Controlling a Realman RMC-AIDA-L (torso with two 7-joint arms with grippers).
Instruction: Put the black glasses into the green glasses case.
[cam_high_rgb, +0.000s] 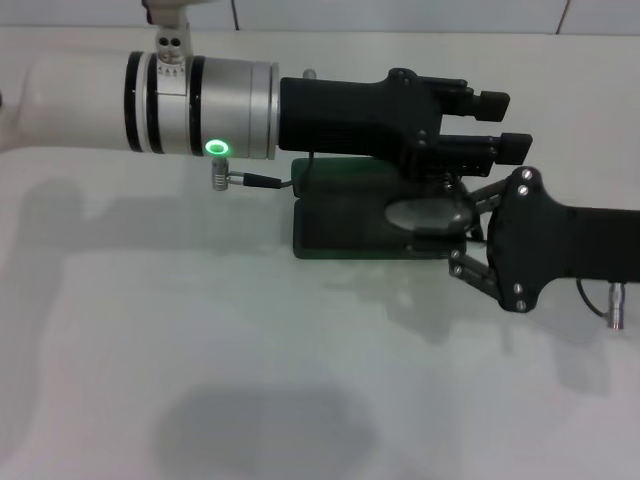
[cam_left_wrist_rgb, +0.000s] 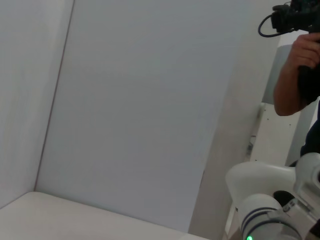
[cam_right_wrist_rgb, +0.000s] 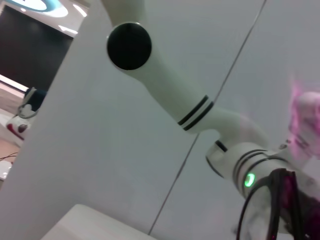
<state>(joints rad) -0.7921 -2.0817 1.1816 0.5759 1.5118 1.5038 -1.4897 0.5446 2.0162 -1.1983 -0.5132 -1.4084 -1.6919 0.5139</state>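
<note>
In right hand (cam_high_rgb: 462, 232), black glasses (cam_high_rgb: 428, 213).

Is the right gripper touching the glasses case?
Cannot tell. In the head view the right gripper overlaps the green glasses case, but the left gripper above hides whether there is a gap or contact. Neither wrist view shows the case.

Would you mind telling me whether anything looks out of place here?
Nothing stands out. The case lies flat on the table, partly hidden by both tools: the left above it, the right at its right end.
</note>
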